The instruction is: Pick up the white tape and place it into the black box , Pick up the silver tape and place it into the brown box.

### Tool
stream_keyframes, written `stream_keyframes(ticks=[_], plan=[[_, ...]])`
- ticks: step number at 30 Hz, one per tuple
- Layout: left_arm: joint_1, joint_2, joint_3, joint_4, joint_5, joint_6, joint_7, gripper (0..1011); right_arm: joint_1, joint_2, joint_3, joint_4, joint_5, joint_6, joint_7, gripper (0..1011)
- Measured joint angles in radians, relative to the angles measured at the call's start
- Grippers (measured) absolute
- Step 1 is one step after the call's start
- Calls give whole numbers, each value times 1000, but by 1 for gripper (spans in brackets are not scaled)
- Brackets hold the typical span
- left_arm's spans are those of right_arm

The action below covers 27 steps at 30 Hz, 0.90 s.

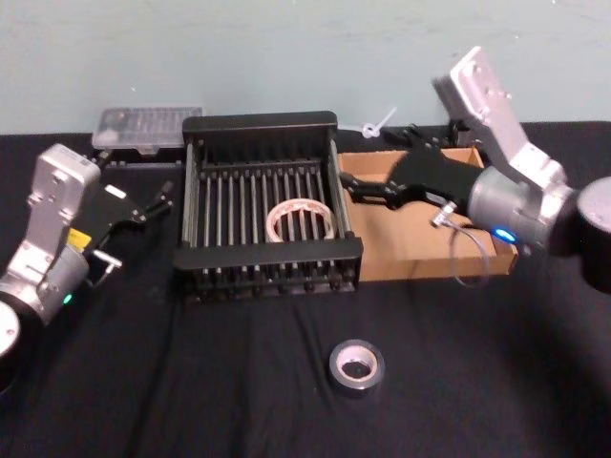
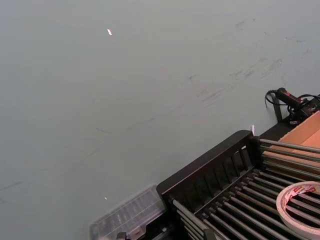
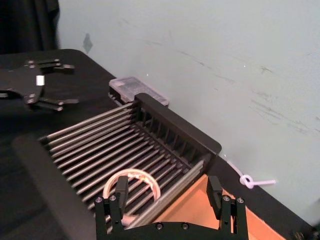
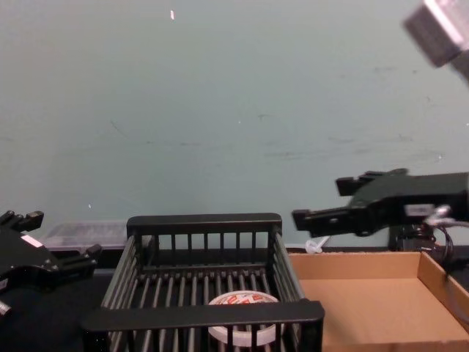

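The white tape (image 1: 272, 221) (image 2: 295, 189) (image 3: 132, 172) (image 4: 234, 299) lies flat on the slatted floor of the black box (image 1: 267, 253) (image 4: 205, 315), toward its right side. The silver tape (image 1: 372, 377) lies flat on the black cloth in front of the black box, apart from both arms. To the right of the crate stands the brown box (image 1: 410, 243) (image 4: 366, 308), with nothing in the part I can see. My right gripper (image 1: 348, 186) (image 3: 167, 200) (image 4: 320, 199) hangs open and holds nothing, above the seam between the two boxes. My left gripper (image 1: 158, 202) (image 4: 62, 235) is open left of the crate.
A clear plastic case (image 1: 148, 124) (image 3: 135, 87) lies behind the crate's left corner, against the pale wall. A white cable tie (image 1: 377, 122) (image 3: 250, 181) and black cabling (image 2: 292, 102) sit behind the cardboard box. The black cloth around the grey roll is bare.
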Motion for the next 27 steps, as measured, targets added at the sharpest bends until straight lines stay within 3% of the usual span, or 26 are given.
stream_keyframes(ticks=[8,12,21,27], plan=[[0,0,0,0,0,0,0,1001,-106,114,44,-164,66,51,28,1002],[0,0,0,0,0,0,0,1001,-153,150,49,-212,94,73,37,1002],[0,0,0,0,0,0,0,1001,-227,197,31,-244,155,132,57,1002],[0,0,0,0,0,0,0,1001,-238,211,-1,-235,170,151,66,1002]])
